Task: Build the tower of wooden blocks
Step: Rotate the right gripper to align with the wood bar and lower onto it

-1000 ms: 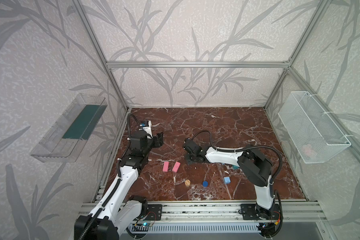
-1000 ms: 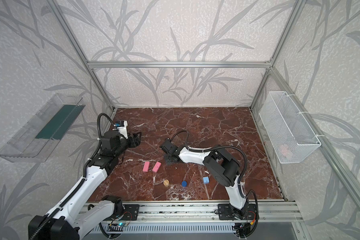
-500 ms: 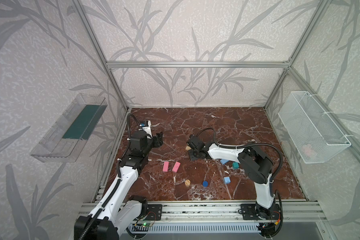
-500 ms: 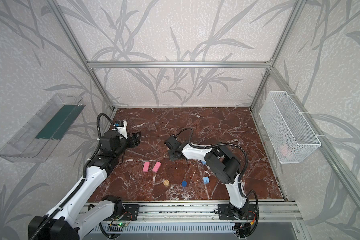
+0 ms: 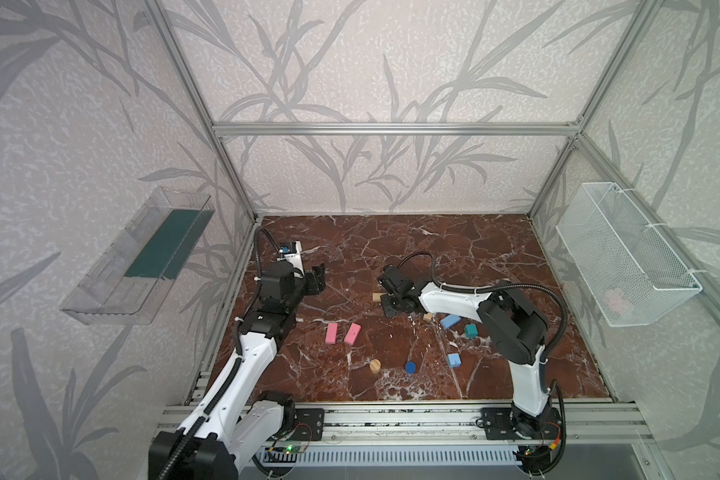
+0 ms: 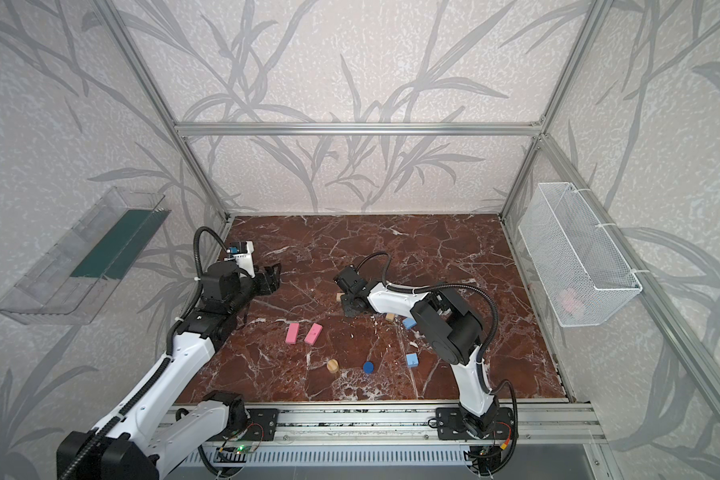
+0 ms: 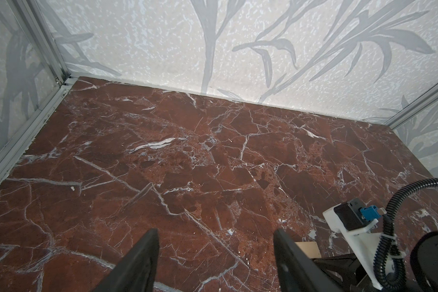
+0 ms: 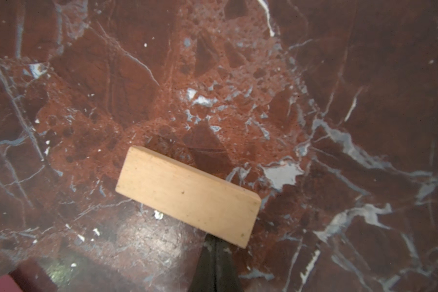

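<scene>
1. The walls on three sides carry pale wallpaper printed with grey, bamboo-like leaves.
2. Aluminium frame bars run up the corners and across the back wall.
3. The floor is a red-brown marble pattern with white veins, under soft, even light.
4. In both top views a clear plastic bin hangs on the left-hand wall, with a dark green panel inside.
5. A white wire-mesh basket hangs on the opposite wall; something pinkish lies in it, too blurred to identify.
6. A slotted aluminium rail borders the front edge.
</scene>
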`<action>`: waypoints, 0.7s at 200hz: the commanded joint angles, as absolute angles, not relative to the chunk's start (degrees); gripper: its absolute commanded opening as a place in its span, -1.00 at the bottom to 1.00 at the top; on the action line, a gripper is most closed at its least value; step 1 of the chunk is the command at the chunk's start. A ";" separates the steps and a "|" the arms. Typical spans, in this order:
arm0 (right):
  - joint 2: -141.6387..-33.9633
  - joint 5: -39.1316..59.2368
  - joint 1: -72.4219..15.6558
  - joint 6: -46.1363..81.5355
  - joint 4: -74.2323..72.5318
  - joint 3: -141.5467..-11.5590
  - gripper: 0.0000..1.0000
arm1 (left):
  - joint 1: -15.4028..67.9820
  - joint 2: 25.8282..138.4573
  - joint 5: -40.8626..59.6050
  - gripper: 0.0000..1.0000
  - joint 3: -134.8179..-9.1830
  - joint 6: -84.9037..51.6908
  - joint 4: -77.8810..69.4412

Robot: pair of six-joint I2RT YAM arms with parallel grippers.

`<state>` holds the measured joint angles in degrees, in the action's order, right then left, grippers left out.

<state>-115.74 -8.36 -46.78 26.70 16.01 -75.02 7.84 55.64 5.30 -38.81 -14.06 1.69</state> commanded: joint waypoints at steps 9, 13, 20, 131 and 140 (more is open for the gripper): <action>-110.49 -6.76 -47.22 26.02 19.60 -75.76 -1.00 | 8.09 55.17 4.30 0.40 -38.23 -13.64 1.28; -110.02 -7.02 -47.34 26.02 20.03 -75.89 -1.00 | 8.09 55.19 4.30 0.40 -38.23 -13.62 1.28; -109.51 -7.71 -47.76 25.92 20.78 -76.23 -1.00 | 8.09 55.21 4.31 0.40 -38.30 -13.48 1.39; -120.36 -16.96 -50.89 26.99 33.33 -92.59 0.87 | 8.03 52.18 1.42 0.41 -37.16 -11.23 3.34; -121.21 -17.88 -50.89 28.09 34.05 -93.37 0.87 | 8.00 52.29 1.39 0.41 -37.18 -11.15 3.29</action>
